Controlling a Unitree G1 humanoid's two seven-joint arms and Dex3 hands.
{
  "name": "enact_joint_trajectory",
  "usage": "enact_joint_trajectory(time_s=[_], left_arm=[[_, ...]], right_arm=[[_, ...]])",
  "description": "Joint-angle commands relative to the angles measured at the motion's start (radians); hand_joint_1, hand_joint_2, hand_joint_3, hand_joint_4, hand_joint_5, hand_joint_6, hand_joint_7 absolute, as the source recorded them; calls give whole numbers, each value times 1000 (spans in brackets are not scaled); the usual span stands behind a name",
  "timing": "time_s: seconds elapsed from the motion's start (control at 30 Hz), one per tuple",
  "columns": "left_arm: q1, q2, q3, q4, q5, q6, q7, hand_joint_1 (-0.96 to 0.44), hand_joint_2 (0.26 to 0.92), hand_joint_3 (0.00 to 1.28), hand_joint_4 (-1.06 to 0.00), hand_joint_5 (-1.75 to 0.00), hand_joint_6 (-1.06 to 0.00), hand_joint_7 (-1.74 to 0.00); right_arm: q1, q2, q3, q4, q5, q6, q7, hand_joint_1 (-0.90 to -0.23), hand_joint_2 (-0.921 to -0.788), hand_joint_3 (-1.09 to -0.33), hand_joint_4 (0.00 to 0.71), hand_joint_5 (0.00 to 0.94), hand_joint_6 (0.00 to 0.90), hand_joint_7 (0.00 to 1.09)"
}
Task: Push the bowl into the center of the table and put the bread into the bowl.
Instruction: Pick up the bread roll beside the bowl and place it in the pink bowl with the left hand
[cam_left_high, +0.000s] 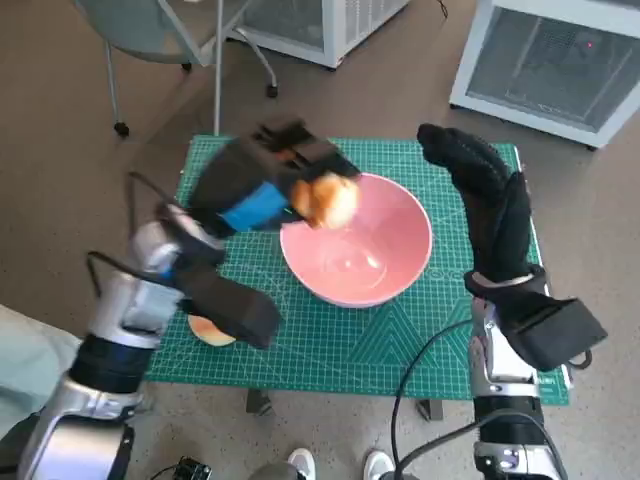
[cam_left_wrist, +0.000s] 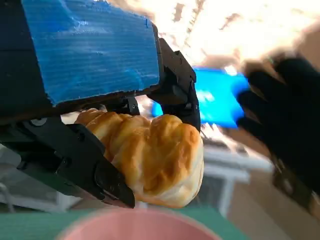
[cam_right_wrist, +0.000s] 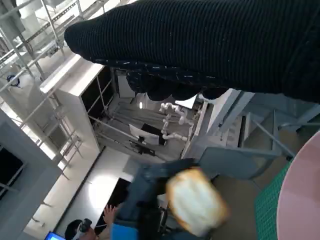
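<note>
Left hand (cam_left_high: 262, 180): clamped on bread (cam_left_high: 327, 200), held above near rim of bowl (cam_left_high: 357, 240). Right hand (cam_left_high: 470, 170): fingers extended, empty, just beyond bowl's far side, near mat (cam_left_high: 330, 345) edge. Second bun (cam_left_high: 210, 330) under left forearm.

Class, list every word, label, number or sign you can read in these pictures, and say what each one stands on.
None can be read.
Green mat: pale grid lines only, any figures too small to read.
Blue tape on the left hand: blank.
Bowl and bread: no markings.
</note>
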Motion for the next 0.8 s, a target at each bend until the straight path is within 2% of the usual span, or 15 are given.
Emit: enact_joint_trajectory(time_s=[0.03, 0.23, 0.3, 0.33, 0.37, 0.4, 0.47, 0.6, 0.8], left_arm=[[-2, -36, -57, 78, 39, -21, -11, 0, 920, 49, -723, -1167, -640, -1110], [-24, -71, -97, 182, 63, -26, -21, 1, 921, 75, -665, -1201, -632, -1148], [-18, -76, -104, 192, 59, -17, -44, 1, 920, 102, -645, -1225, -590, -1185], [-15, -77, -107, 194, 58, -11, -57, 8, 907, 95, -578, -961, -514, -945], [-8, -74, -110, 186, 60, -3, -73, 11, 906, 86, -575, -827, -506, -821], [-4, -71, -113, 180, 62, 3, -83, 4, 898, 64, -528, -576, -476, -597], [3, -57, -117, 161, 74, 8, -99, -62, 870, 30, -356, -239, -394, -276], [6, -32, -113, 121, 104, 11, -98, -218, 837, 8, -183, -51, -322, -76], [16, -11, -96, 79, 135, 10, -58, -358, 833, 3, -149, -9, -315, -27]], right_arm=[[28, 0, -4, 2, 15, 15, 8, -709, -921, -744, 185, 0, -1, 571], [35, 0, -6, 3, 16, 13, 5, -704, -921, -744, 185, 1, -1, 572], [38, 0, -7, -1, 16, 14, 3, -705, -921, -744, 185, 1, -1, 572], [40, 0, -7, -4, 16, 15, 2, -706, -921, -744, 185, 0, -1, 572], [41, -1, -8, -7, 15, 16, 0, -707, -921, -744, 185, 0, -1, 572], [43, -1, -8, -10, 14, 16, -2, -708, -921, -744, 185, 0, -1, 572], [47, -1, -9, -18, 12, 19, -6, -703, -921, -743, 185, 0, -1, 571], [49, -2, -13, -26, 11, 23, -11, -694, -921, -742, 186, 1, -1, 568], [49, 1, -16, -25, 7, 26, -18, -692, -921, -739, 186, 1, -1, 561]])
